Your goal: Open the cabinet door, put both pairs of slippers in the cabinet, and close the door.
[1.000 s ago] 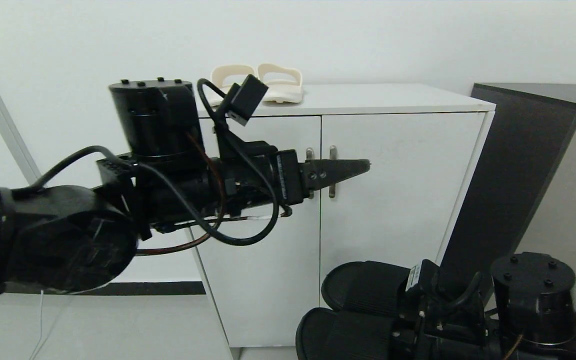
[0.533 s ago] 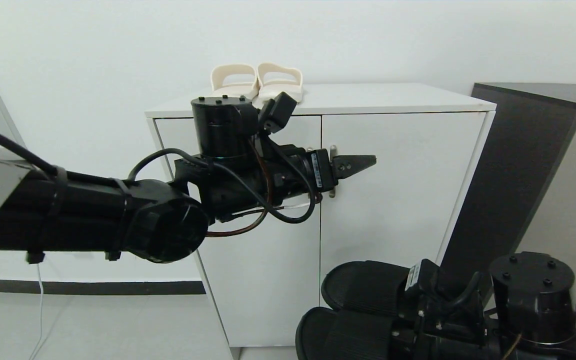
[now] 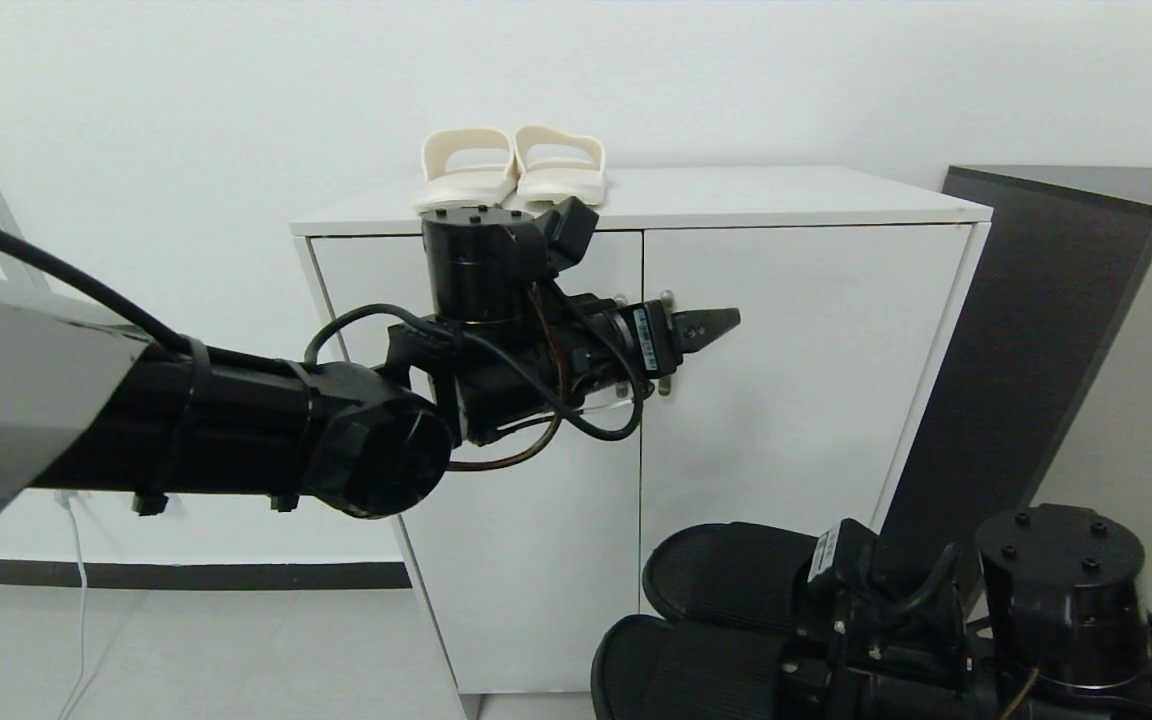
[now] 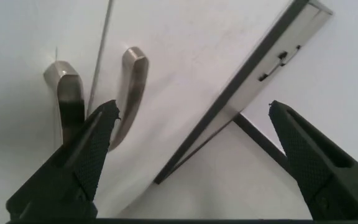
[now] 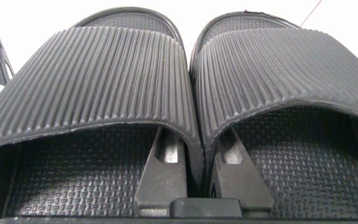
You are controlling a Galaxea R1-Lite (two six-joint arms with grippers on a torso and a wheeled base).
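A: Head view?
B: The cabinet (image 3: 786, 400) is shut, with the cream slippers (image 3: 514, 170) on its top. The left gripper (image 3: 711, 325) is level with the handles (image 3: 666, 300). The black slippers (image 3: 716, 610) are low, before the right door.
A: Left wrist?
B: Jaws apart, one fingertip just beside the handles.
A: Right wrist?
B: The right gripper (image 5: 199, 171) is clamped on the black slippers' adjoining inner walls.

Legible text, numbers, signs: none. Small white label (image 3: 642, 338) on the black wrist housing behind the left gripper (image 3: 726, 325): print too small to read. Second small white label (image 3: 820, 557), on the near right arm's black housing: likewise unreadable.
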